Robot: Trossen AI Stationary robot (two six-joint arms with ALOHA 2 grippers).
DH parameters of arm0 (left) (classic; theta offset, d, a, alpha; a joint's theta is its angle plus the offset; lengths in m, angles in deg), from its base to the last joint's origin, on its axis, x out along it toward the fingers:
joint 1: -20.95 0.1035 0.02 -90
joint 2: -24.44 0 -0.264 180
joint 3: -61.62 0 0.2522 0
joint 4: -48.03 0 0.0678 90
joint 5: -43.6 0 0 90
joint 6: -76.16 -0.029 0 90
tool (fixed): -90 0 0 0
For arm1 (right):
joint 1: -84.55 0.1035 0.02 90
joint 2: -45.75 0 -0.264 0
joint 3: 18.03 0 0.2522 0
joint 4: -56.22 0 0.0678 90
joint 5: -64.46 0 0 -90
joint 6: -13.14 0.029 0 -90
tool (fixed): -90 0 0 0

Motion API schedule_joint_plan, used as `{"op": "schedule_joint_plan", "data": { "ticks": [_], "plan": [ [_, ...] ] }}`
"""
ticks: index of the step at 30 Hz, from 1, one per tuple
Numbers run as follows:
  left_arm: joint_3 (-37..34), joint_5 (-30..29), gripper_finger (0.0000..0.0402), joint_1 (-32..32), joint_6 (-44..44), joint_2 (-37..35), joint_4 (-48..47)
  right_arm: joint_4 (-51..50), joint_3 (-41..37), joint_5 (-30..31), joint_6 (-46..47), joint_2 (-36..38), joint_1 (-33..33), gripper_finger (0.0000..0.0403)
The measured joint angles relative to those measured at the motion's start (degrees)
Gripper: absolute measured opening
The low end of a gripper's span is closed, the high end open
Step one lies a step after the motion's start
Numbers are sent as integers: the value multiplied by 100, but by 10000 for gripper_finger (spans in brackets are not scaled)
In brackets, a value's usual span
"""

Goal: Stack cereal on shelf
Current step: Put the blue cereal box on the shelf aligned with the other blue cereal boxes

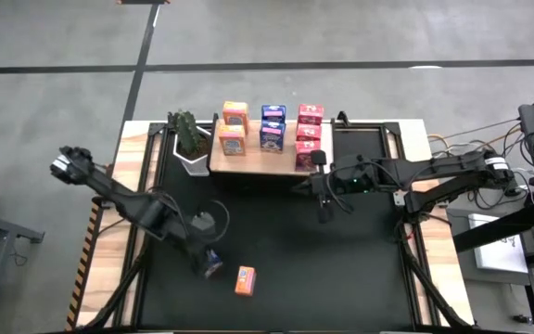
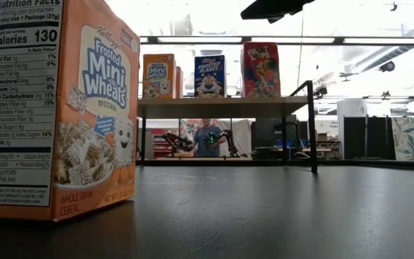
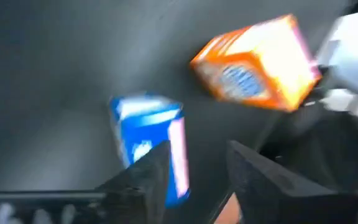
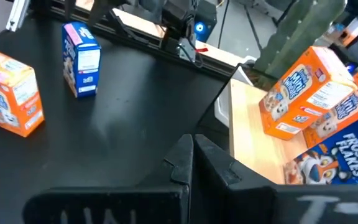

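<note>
The shelf stands at the table's far middle. It carries two orange boxes, two blue ones and three pink-red ones. A blue cereal box stands upright on the black mat near the front left. An orange box lies just to its right and looms large in the low view. My left gripper hangs over the blue box, open, with the box just beyond one finger. My right gripper hovers shut and empty before the shelf's near edge.
A potted plant in a white pot stands against the shelf's left end. Open black mat lies at the front right. Wooden table strips run along both sides. A person shows far off in the room behind.
</note>
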Motion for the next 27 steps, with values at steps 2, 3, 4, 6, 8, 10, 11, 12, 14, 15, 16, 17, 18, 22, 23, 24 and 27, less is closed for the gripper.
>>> {"op": "schedule_joint_plan", "data": {
  "ticks": [2,3,4,6,8,10,11,12,14,15,16,17,18,22,23,24,27],
  "plan": [
    [311,41,168,-127,386,316,-547,52,-57,-2,-105,-3,-1,9],
    [479,52,183,-175,504,482,-848,63,-66,-2,-133,-7,-1,9],
    [661,49,196,-217,584,655,-1145,82,-72,-2,-162,-7,-1,9],
    [1054,30,220,-266,646,992,-1727,91,-72,-4,-174,-7,-1,9],
    [1402,-90,239,-328,641,1293,-2206,95,-72,-3,-176,-7,-1,9],
    [1649,-324,253,-404,548,1533,-2444,93,-72,-4,-175,-7,-1,9],
    [1736,-370,258,-427,480,1630,-2467,92,-72,-2,-171,-7,-1,9],
    [1799,-378,261,-439,418,1707,-2462,87,-72,-4,-165,-7,-1,9],
    [1875,-390,265,-464,350,1844,-2457,79,-72,-6,-105,-7,-1,9],
    [1884,-392,265,-469,326,1901,-2456,79,-72,-6,-100,-7,-1,9],
    [1882,-394,266,-479,304,1951,-2464,79,-72,-6,-66,-7,-1,9],
    [1856,-396,266,-487,302,1982,-2452,78,-72,-6,-55,-7,-1,9],
    [1825,-407,266,-494,304,2002,-2458,68,-72,-8,-34,-7,-1,9],
    [1735,-555,266,-538,302,2058,-2451,49,-72,-8,49,-7,-1,8],
    [1706,-604,266,-538,305,2062,-2460,49,-72,-8,53,-7,-1,9],
    [1675,-643,266,-543,309,2063,-2467,45,-72,-10,57,-7,-1,9],
    [1542,-674,264,-563,308,2063,-2347,40,-72,-8,102,-7,-1,9]
  ]
}}
